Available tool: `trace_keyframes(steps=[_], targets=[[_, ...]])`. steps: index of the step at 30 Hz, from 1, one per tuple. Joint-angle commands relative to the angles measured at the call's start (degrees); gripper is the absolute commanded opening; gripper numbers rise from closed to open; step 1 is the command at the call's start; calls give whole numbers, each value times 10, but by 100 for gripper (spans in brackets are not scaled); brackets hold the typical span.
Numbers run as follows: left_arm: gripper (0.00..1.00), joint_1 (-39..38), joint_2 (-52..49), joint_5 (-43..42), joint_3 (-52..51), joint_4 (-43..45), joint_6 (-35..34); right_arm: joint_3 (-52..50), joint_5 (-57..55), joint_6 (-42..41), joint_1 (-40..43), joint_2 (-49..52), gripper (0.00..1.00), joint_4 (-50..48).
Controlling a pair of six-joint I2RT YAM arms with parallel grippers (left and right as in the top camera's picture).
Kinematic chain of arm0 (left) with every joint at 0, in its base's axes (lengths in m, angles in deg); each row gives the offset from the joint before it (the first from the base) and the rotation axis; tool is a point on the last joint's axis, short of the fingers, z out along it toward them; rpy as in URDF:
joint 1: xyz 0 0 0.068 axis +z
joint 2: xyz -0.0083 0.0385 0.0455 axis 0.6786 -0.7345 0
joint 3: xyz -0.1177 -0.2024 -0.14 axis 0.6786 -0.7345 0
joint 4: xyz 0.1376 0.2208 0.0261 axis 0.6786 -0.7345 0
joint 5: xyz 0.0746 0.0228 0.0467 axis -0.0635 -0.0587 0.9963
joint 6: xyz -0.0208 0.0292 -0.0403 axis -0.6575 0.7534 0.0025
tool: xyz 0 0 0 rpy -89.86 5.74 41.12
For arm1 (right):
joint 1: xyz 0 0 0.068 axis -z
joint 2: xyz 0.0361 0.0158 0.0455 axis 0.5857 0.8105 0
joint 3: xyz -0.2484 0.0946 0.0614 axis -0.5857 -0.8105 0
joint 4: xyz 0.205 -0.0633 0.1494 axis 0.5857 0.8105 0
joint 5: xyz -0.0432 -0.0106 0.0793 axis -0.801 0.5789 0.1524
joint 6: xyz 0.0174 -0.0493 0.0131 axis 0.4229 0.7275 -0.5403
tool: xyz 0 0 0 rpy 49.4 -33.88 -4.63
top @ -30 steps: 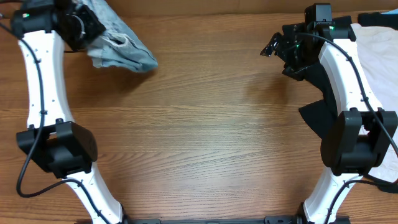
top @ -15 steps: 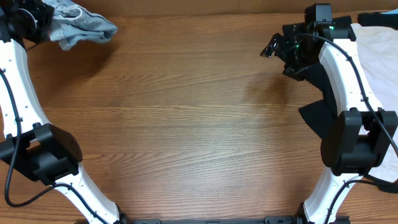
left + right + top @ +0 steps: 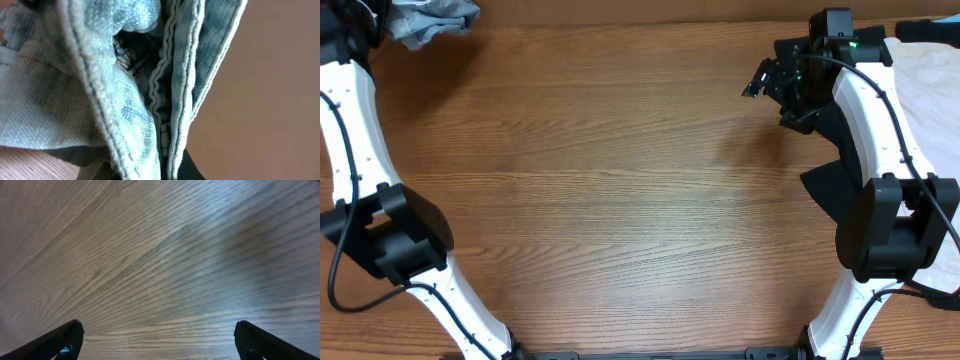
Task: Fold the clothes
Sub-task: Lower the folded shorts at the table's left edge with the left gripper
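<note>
The pale blue denim shorts [image 3: 432, 17] hang bunched at the far left corner of the table. My left gripper [image 3: 370, 22] is shut on them. In the left wrist view the denim shorts [image 3: 125, 95] fill the left and middle of the frame, with seams and a waistband fold close to the lens and the fingers almost hidden. My right gripper [image 3: 761, 80] is open and empty over bare wood at the far right. Its two dark fingertips stand wide apart in the right wrist view [image 3: 160, 345]. A cream-white garment [image 3: 932, 95] and a black garment [image 3: 828, 185] lie at the right edge.
The wooden table [image 3: 620, 190] spans the view. A dark blue item [image 3: 926, 30] lies at the far right corner beside the cream-white garment. Both arm bases stand at the near edge.
My left arm has carried the denim shorts up and to the left, to the far left corner. The right gripper has hardly moved.
</note>
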Motion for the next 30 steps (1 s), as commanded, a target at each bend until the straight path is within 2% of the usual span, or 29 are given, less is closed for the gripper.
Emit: trace_keyframes(steps=[1, 11, 16, 21, 24, 25, 27, 28, 30], targets=[[4, -2, -36, 10, 18, 22, -22, -3, -28, 3, 0, -19, 100, 9], [4, -1, -123, 12, 18, -8, -7, -3, -30, 3, 0, -19, 100, 29], [4, 2, -123, 18, 18, -51, 102, -3, -30, 3, 0, -19, 100, 30], [4, 17, -119, 21, 18, -204, 215, -3, -30, 3, 0, -19, 100, 26], [6, 29, -119, 50, 18, -326, 254, -3, -30, 3, 0, -19, 100, 21], [10, 31, -119, 78, 18, -371, 256, -3, -30, 3, 0, -19, 100, 19], [51, 36, -119, 142, 18, -442, 256, -3, -30, 3, 0, -19, 100, 16], [61, 38, -119, 181, 18, -476, 256, -3, -30, 3, 0, -19, 100, 14], [67, 40, -119, 240, 18, -513, 256, -3, -29, 3, 0, -19, 100, 10]])
